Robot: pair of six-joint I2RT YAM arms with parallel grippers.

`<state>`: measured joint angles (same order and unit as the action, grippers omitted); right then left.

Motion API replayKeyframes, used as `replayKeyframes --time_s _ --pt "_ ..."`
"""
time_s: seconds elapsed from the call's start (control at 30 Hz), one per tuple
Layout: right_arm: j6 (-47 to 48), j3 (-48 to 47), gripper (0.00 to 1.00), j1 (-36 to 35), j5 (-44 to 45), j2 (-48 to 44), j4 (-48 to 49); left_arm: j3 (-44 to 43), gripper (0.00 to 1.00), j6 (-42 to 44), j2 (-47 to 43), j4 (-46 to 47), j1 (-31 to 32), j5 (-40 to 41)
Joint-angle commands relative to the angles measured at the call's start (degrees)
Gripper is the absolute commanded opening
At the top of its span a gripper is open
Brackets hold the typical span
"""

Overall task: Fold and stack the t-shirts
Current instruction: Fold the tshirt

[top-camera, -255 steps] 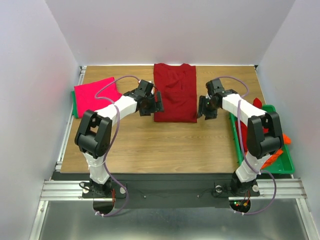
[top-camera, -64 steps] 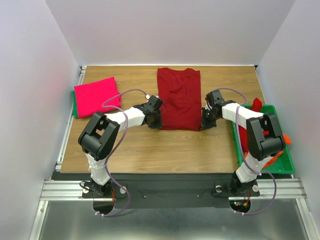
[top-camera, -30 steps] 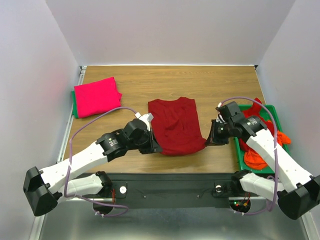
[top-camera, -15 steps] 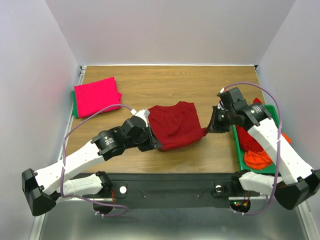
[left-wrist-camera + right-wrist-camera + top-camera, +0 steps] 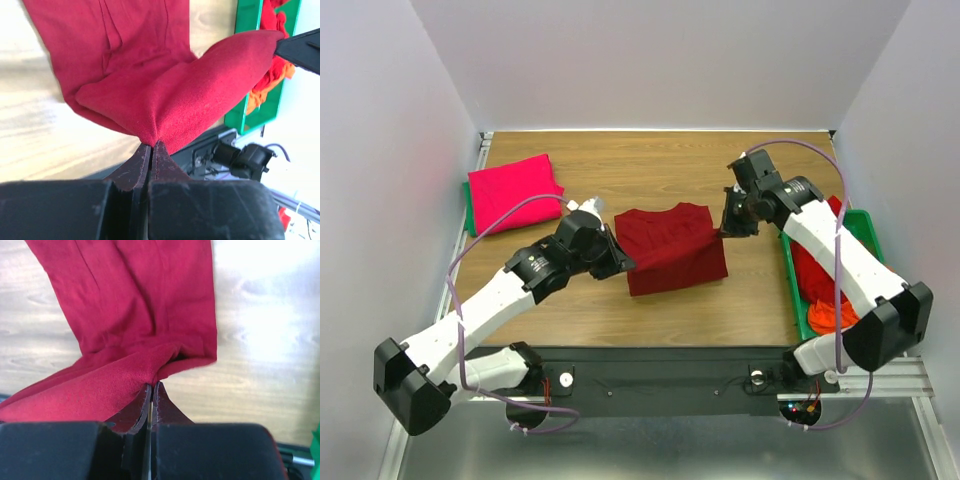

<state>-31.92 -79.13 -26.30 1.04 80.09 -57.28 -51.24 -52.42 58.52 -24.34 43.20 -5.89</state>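
A: Why are both arms on the dark red t-shirt (image 5: 670,250) at once?

B: Each has one corner of the same edge. The left gripper (image 5: 151,148) is clamped on a pinch of cloth, its jaws pressed together with the fabric fanning out from them. The right gripper (image 5: 151,388) is closed on the other corner in the same way. With both ends held, the edge is stretched between them, so it can travel as a line instead of sagging.

A: Where is the shirt itself?

B: It is in the middle of the table (image 5: 620,165), between the two arms. Its far part lies flat on the wood, and the held edge is lifted and doubled over it. Both wrist views show a raised layer above a flat one. I judge this to be a halving fold, partway through.

A: And the pink t-shirt (image 5: 512,192)?

B: It is already folded at the far left of the table, well apart from the red one. It looks like the base of the stack.

A: The right side?

B: The green tray (image 5: 789,285) holds the crumpled red and orange shirts (image 5: 832,310), out of the folding area.

A: Any risk?

B: From above, the right gripper sits farther out than the left, so the edge could land skewed.
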Motion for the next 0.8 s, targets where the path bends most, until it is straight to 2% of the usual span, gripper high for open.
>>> replayKeyframes --time_s 0.0,0.27,0.5,0.77 --pt "1.16 -4.1 0.0 -0.33 3.35 2.25 6.12 -0.79 0.0 4.87 1.77 3.68 -3.46 -3.33" --pt "2.65 -7.35 0.0 -0.33 5.11 7.44 7.79 -4.13 0.0 10.85 7.3 3.77 -6.81 -4.65" --pt "2.74 -8.23 0.0 -0.24 6.78 9.99 9.46 -4.04 0.0 13.66 11.52 6.32 -10.59 -7.2" --pt "3.62 -11.57 0.0 0.03 8.36 13.59 9.99 -8.42 0.0 17.0 15.91 6.23 -13.93 -8.35"
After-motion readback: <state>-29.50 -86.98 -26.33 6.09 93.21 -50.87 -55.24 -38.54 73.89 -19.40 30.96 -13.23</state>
